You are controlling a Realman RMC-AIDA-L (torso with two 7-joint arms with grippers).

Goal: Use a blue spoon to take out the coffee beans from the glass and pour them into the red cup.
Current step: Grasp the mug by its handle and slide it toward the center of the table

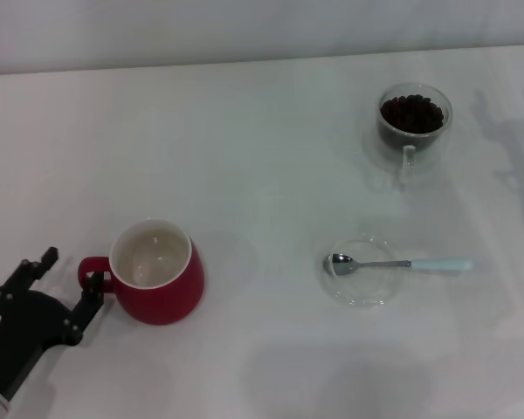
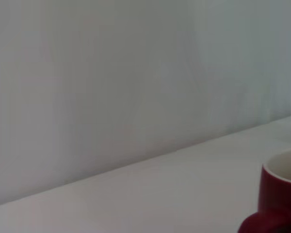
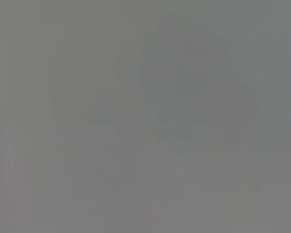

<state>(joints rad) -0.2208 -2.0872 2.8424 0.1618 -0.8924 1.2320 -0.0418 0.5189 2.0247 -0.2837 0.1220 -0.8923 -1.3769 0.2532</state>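
The left gripper [image 1: 68, 278] sits at the near left of the table, just beside the red cup [image 1: 158, 272]; its black fingers are spread wide, one fingertip [image 1: 94, 281] right at the cup's loop handle and the other standing apart on the far side from the cup, with nothing clamped between them. The right gripper is out of sight; only a dark scrap of that arm shows at the far right corner of the head view, well apart from the cup.

The red cup is a rounded, bulbous dark-red mug with a cream-white inside, standing upright with its handle turned toward the left gripper; the left wrist view catches its rim and part of its handle [image 2: 280, 201]. To the right of the cup, well apart, lies a flat clear glass dish [image 1: 359, 271]; the blue spoon [image 1: 397, 263] rests across it, its shiny metal bowl inside the dish on the side nearer the cup and its pale blue handle reaching past the rim away from the cup. Beyond the dish, farther from the cup, the glass [image 1: 414, 120] stands upright, clear and double-walled, its handle pointing toward the dish; the coffee beans [image 1: 411, 113] fill it, dark and nearly black.

The white table [image 1: 262, 157] is plain and smooth; a pale wall [image 2: 111, 73] rises behind it.
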